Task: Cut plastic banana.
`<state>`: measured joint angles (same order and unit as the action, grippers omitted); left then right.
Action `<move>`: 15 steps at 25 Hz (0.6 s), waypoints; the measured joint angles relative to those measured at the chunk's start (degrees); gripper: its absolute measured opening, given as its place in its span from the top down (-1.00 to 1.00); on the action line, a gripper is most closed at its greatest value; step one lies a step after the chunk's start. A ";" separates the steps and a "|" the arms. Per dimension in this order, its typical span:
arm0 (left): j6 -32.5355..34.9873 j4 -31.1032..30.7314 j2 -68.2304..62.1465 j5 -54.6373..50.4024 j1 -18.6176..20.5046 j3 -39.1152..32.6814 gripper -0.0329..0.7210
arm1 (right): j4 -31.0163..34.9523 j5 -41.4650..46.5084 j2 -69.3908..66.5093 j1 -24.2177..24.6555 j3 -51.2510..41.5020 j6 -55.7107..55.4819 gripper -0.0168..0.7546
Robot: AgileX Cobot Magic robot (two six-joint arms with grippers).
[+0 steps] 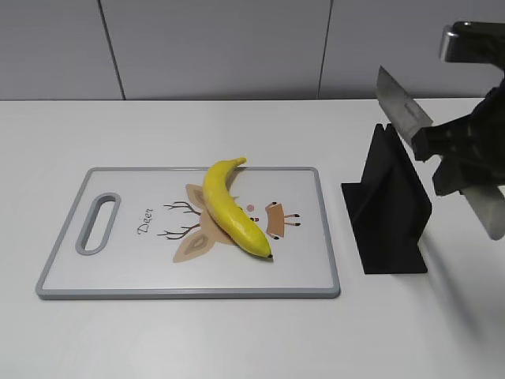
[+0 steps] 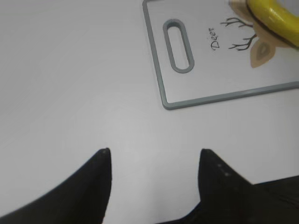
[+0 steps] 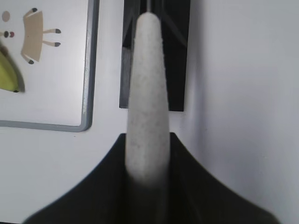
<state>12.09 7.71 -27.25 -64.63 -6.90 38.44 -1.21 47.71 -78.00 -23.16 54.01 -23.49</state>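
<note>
The plastic banana (image 1: 230, 208) is glossy yellow and lies diagonally on the grey-rimmed cutting board (image 1: 118, 268), dark tip toward the front. Part of it shows in the left wrist view (image 2: 275, 18) and in the right wrist view (image 3: 8, 74). My right gripper (image 1: 443, 150) is shut on a knife, held in the air above the black knife stand (image 1: 388, 209). The blade (image 1: 401, 106) points up and to the left. The speckled grey handle (image 3: 148, 93) runs between the jaws (image 3: 147, 136). My left gripper (image 2: 155, 151) is open and empty over bare table, left of the board's handle slot (image 2: 178, 45).
The white table runs to a grey wall at the back. The board (image 2: 161, 84) carries a deer drawing and lies left of the knife stand (image 3: 177, 60). The left arm is out of the exterior view.
</note>
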 joint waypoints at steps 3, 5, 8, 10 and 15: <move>-0.01 -0.30 8.30 -0.24 0.00 -2.98 -0.61 | -0.01 -0.82 -0.80 0.00 -0.28 -0.10 0.50; -0.06 -1.04 13.56 -1.14 0.00 -4.81 -0.61 | -0.01 -1.12 -1.03 0.00 -0.28 -0.27 0.50; -0.06 -2.07 20.35 -2.47 0.00 -7.34 -0.61 | 0.04 -1.17 -1.17 0.00 -0.28 -0.96 0.50; -0.06 -2.19 24.48 -2.67 0.00 -7.95 -0.61 | 0.04 -1.23 -1.19 0.00 -0.28 -1.16 0.50; -0.11 -2.44 27.54 -2.50 0.00 -8.36 -0.61 | 0.09 -1.61 -1.45 0.00 -0.28 -1.22 0.50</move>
<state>11.98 5.27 0.29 -67.13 -6.90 30.08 -1.13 46.10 -79.45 -23.16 53.73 -24.71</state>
